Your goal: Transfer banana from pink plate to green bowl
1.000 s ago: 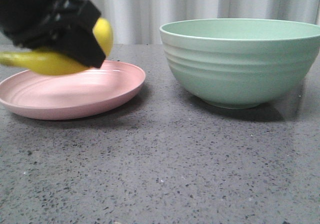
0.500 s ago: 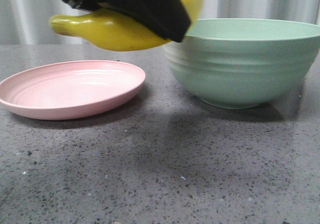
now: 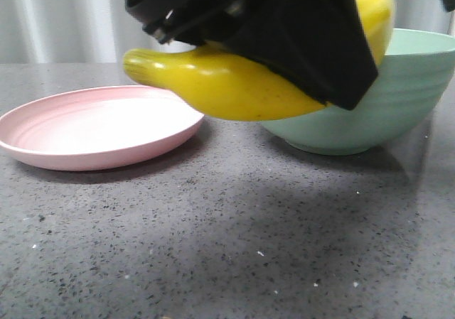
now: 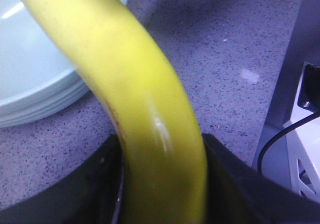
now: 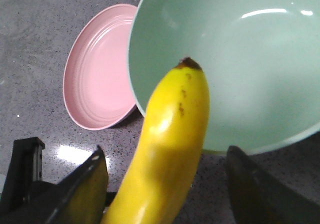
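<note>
The banana (image 3: pixel 234 88) has smooth, glossy skin. The pink plate (image 3: pixel 92 131) and the green bowl (image 3: pixel 398 113) look like smooth, shiny plastic. The tabletop (image 3: pixel 227 241) is grey speckled stone with slight shine.

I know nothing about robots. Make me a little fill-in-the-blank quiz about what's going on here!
1. The banana has its dark tip over the ___ bowl.
2. The pink plate has ___ lying on it.
3. The left gripper is clamped on the ___.

Missing words: green; nothing; banana.
</note>
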{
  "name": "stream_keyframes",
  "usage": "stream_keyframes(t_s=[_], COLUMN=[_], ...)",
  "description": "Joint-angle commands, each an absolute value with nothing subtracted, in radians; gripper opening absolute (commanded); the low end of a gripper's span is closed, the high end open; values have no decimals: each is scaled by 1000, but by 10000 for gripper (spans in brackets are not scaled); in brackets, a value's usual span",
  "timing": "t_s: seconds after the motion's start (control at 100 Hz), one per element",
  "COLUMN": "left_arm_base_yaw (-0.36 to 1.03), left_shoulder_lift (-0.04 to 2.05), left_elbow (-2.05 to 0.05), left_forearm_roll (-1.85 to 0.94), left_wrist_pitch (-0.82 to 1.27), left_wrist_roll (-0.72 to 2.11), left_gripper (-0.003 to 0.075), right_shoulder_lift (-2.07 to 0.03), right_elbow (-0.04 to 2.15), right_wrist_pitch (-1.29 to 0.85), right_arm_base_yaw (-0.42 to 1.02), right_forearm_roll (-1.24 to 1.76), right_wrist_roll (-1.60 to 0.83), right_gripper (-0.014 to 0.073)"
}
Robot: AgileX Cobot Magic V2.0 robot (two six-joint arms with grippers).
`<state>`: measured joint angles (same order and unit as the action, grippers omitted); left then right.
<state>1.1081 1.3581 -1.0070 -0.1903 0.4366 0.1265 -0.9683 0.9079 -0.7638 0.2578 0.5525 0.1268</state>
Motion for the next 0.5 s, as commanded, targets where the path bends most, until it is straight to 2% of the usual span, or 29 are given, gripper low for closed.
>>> stream_keyframes(t_s=[0.0, 0.49], left_arm_base_yaw=[1121, 1123], left_shoulder_lift=[1333, 1333], left_elbow=[-1044, -1044], left_forearm_roll=[-204, -207], left_wrist_pitch=[340, 320], left_wrist_roll=[127, 127], left_gripper=[228, 228], right_shoulder_lift=[-988, -1106], right_elbow=[952, 958], right_wrist_pitch=[-693, -654], right_arm_base_yaw=[266, 266], right_forearm_roll=[600, 642], right_wrist_roll=[116, 116], right_gripper=[429, 414])
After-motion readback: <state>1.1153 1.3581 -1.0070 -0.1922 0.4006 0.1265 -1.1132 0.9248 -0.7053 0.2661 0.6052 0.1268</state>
